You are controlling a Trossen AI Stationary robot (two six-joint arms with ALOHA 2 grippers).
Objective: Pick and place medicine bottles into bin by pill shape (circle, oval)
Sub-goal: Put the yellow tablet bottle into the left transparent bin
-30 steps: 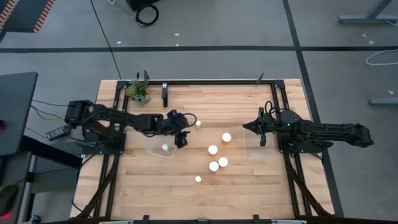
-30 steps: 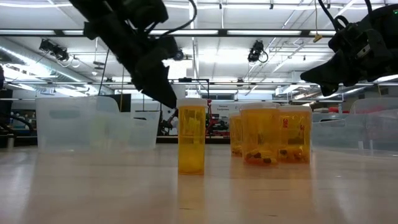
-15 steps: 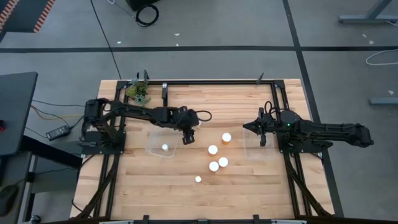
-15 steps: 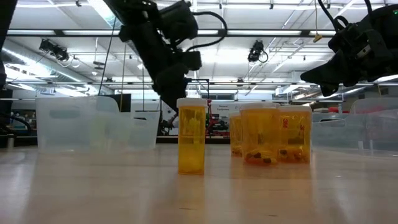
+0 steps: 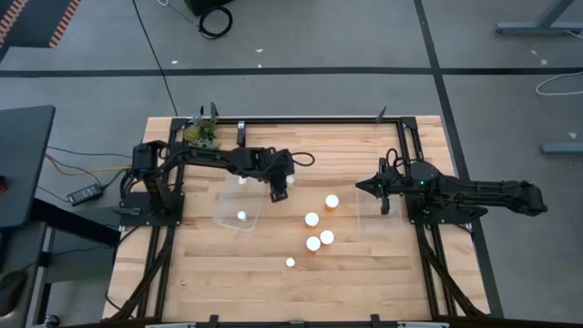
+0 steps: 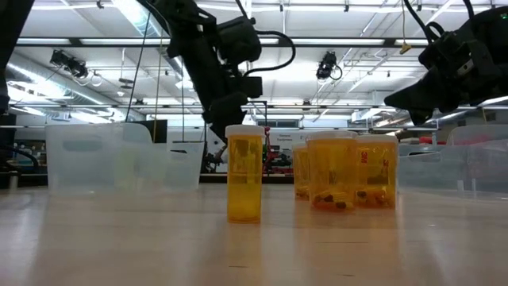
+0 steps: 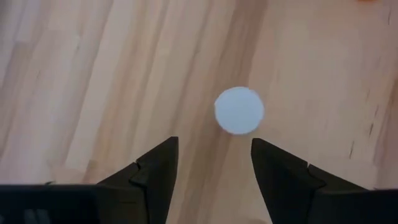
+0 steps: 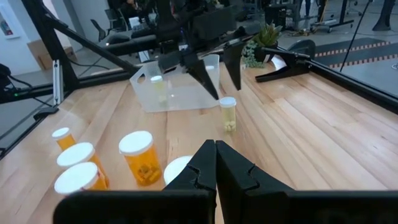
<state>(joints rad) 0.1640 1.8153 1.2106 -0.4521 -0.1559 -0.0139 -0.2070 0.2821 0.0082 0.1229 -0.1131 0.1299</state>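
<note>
Left hand [image 7: 214, 163] open above bottle [image 7: 239, 110] — right wrist view shows its pale yellowish body.

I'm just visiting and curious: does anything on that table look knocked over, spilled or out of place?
Nothing stands out. The medicine bottles in view stand upright with caps on, two already in the clear bin. The left gripper hangs open above a lone bottle; the right gripper waits shut.

The left pincer [image 5: 281, 190] hangs spread over mid-table, while the right pincer [image 5: 362, 187] waits closed.
</note>
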